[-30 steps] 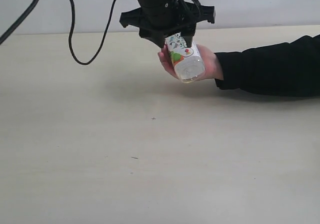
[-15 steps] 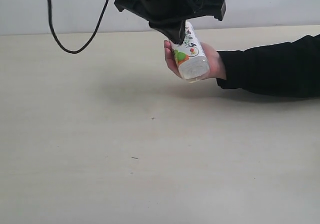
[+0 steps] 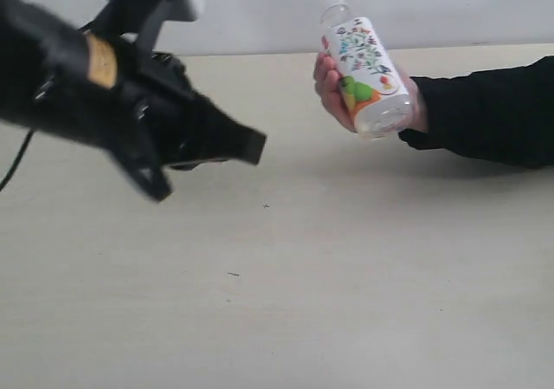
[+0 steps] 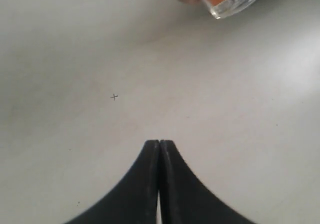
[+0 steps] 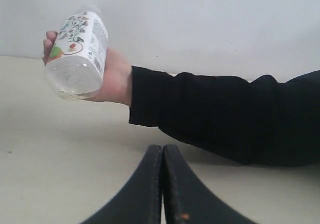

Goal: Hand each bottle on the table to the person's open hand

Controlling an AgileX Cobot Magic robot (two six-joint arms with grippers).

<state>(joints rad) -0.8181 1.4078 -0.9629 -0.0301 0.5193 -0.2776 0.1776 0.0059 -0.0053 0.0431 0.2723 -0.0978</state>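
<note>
While the left gripper (image 4: 159, 143) and right gripper (image 5: 162, 147) press fingertips together, a hand (image 5: 115, 78) holds the clear-based floral bottle (image 3: 369, 70).

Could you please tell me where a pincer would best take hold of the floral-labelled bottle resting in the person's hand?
Grip the floral-labelled bottle at its bare shoulder just below the cap, coming from above. The hand wraps the middle and lower body, and the bottle stands tilted with its cap uppermost, so probably only that top end is free.
</note>
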